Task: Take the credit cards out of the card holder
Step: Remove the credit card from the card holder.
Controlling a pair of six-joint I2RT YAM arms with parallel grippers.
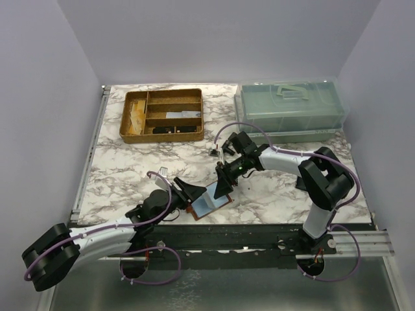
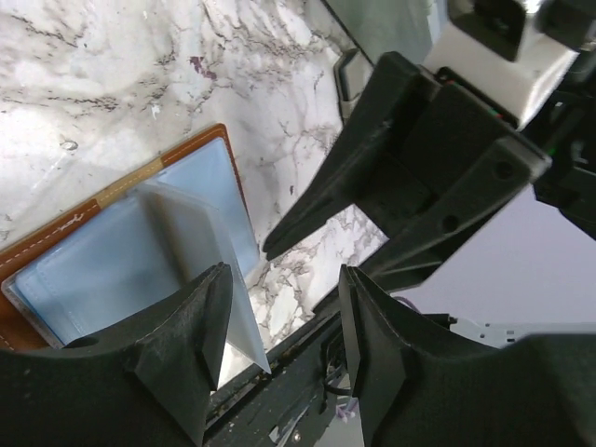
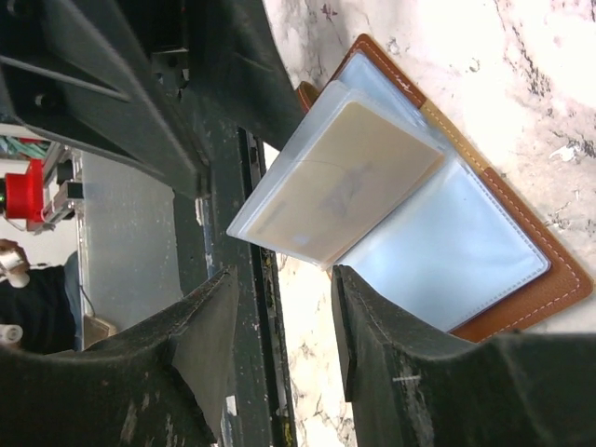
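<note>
Closest to the lens, left gripper [image 2: 286, 273]: jaws about half apart, clamping nothing. A clear sleeve leaf [image 2: 191, 247] stands up off the card holder [image 2: 93, 279], right by the inner face of one finger; touching or just beside, I can't tell.

Moving right, the holder lies open at bottom centre of the overhead frame. Its long axis slants from lower left to upper right, hard by the near edge of the marble table [image 1: 130, 175]. The raised leaf carries a tan credit card [image 3: 345, 186] and tilts up toward the left jaws.

Further right, right gripper [image 3: 286, 273]: jaws open too, empty, with the leaf just above its tips in its own view. Both arms are at the holder. I judge the right better placed to pinch the card while the left props the leaf.

There's little room toward the near edge. Open marble lies up-frame, with the divided tray [image 1: 162, 115] and clear lidded box [image 1: 288, 107] well apart.
</note>
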